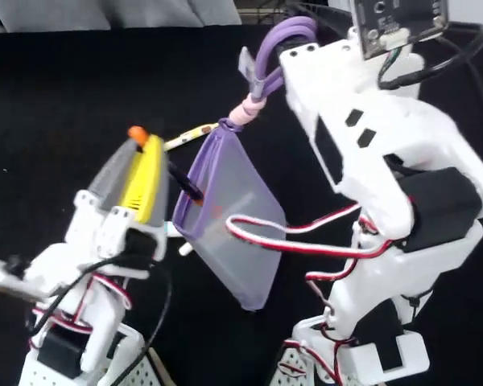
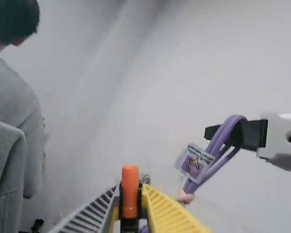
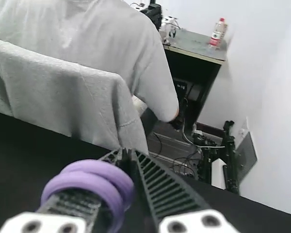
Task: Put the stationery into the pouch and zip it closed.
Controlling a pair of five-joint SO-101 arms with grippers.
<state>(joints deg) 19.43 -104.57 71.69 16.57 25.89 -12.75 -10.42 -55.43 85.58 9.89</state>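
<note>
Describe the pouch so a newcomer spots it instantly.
In the high view, find the large white arm; the right gripper at its top pinches a purple strap. Below it hangs the pouch, a flat translucent lilac rectangle, paler and wider than the yellow-and-grey left gripper alongside.

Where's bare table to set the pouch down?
Bare: the table far left, beyond the left arm; also a narrow strip between the arm bases. Crowded: centre, where the hanging pouch, marker and pencil meet.
</note>
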